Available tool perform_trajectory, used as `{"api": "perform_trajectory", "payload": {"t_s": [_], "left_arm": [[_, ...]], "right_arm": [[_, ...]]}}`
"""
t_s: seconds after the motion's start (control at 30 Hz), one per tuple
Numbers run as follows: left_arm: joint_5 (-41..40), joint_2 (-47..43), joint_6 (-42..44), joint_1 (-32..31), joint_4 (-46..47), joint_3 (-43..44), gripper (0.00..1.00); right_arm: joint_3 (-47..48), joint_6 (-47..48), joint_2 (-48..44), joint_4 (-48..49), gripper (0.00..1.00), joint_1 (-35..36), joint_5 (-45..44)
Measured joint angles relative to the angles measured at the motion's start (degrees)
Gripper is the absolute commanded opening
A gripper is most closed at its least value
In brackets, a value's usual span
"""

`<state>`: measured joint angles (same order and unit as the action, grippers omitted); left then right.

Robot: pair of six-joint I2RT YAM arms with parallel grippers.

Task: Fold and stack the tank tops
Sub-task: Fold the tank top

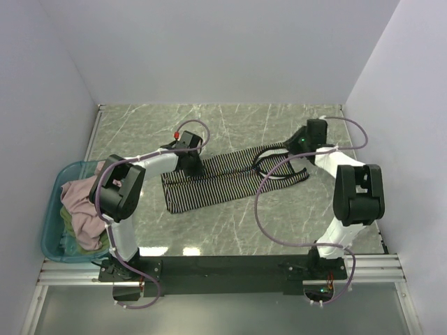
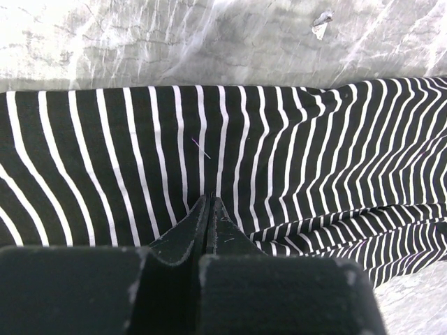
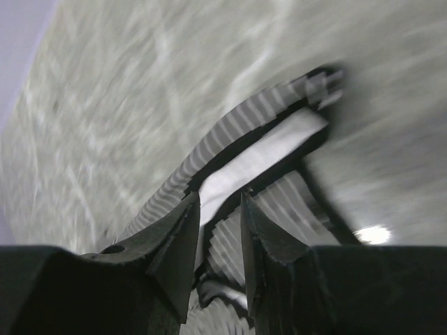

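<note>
Left tool (image 2: 209,204) clenched on striped tank top (image 2: 293,153); right tool (image 3: 218,204) low, grip unclear.

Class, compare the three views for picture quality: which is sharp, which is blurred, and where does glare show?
Top view: sharp, evenly lit, with glare patches on the table along its near edge. Left wrist view: the striped top is crisp; the table beyond shows sheen. Right wrist view: motion-blurred throughout, cloth and table smeared, one bright glare spot at lower right.
</note>
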<state>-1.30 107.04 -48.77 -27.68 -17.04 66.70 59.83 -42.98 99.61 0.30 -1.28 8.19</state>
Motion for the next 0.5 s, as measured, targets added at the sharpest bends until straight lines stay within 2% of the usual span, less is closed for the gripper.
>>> {"api": "perform_trajectory", "payload": {"t_s": [0.2, 0.5], "left_arm": [[0.0, -0.1, 0.0, 0.0, -0.5, 0.8, 0.01], [0.0, -0.1, 0.0, 0.0, -0.5, 1.2, 0.01]], "right_arm": [[-0.8, 0.7, -0.5, 1.0, 0.38, 8.9, -0.4], [-0.7, 1.2, 3.7, 1.4, 0.38, 16.6, -1.2]]}}
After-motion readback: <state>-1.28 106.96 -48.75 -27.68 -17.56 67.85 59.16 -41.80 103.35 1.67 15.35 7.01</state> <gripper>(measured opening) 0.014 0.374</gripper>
